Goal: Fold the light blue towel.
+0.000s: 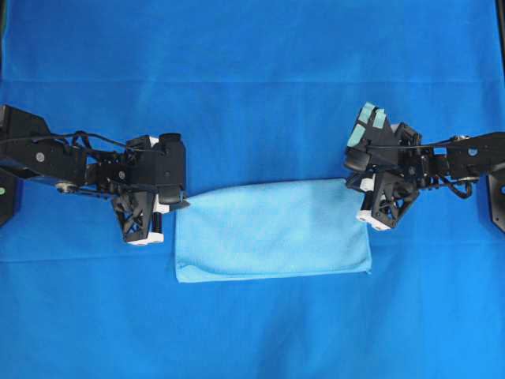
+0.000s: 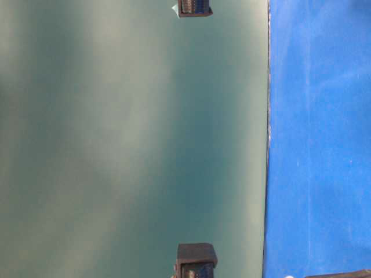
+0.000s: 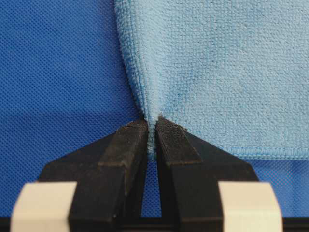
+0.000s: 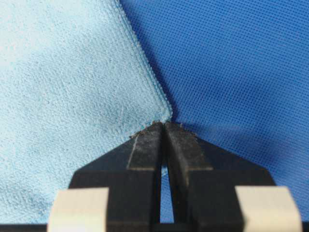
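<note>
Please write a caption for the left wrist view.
Left pincer shut on the light blue towel at its corner.

A deep royal-blue table covering (image 1: 252, 71) is spread over the whole work surface. On it, near the middle, the light blue towel (image 1: 272, 230) is laid folded into a rectangle.

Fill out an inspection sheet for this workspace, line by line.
Surface: royal-blue table covering, smooth, faint creases.
Job's things: light blue towel, lying as a wide rectangle between the arms.
Clutter: nothing seen.
Grippers: left gripper shut on the towel's edge; right gripper shut on a towel corner.
Cables: black wiring along both arms, clear of the towel.
Surroundings: plain greenish wall in the table-level view.
</note>
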Available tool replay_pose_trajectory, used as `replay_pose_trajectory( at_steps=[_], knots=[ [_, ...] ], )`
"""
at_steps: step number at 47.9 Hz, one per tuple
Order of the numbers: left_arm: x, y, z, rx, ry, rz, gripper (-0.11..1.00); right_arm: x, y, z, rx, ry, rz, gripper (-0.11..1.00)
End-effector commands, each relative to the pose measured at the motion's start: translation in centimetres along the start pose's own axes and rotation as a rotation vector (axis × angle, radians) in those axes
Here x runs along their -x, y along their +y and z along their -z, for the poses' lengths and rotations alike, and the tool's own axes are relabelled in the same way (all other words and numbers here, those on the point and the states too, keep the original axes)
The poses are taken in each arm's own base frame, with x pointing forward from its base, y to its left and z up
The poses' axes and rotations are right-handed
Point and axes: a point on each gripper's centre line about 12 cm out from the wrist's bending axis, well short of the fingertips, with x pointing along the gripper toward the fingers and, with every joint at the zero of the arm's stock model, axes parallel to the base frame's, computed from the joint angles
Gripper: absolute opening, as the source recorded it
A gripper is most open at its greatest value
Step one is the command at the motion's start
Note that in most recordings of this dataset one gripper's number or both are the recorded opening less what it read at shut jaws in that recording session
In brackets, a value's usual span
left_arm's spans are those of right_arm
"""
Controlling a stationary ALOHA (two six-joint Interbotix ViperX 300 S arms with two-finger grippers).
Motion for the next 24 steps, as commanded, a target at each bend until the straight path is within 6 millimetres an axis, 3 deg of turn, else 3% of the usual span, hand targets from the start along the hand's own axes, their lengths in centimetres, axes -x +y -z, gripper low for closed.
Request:
replay_pose_trajectory(
  at_steps=[1, 14, 24],
  knots=[
    [1.0, 0.0, -1.2, 0.018, -0.028, 0.002, 0.04, 1.0, 0.4, -0.8, -0.005, -0.024, -0.008, 0.02],
    [6.1, -1.1, -4.6, 0.076, -0.067, 0.026, 0.04, 6.6, 1.3, -3.8, 0.004, -0.05, 0.02, 0.02],
    [9.8, -1.3, -6.3, 0.075, -0.103, 0.036, 0.04, 10.7, 1.8, -5.0, 0.004, -0.091, 0.017, 0.02]
  ],
)
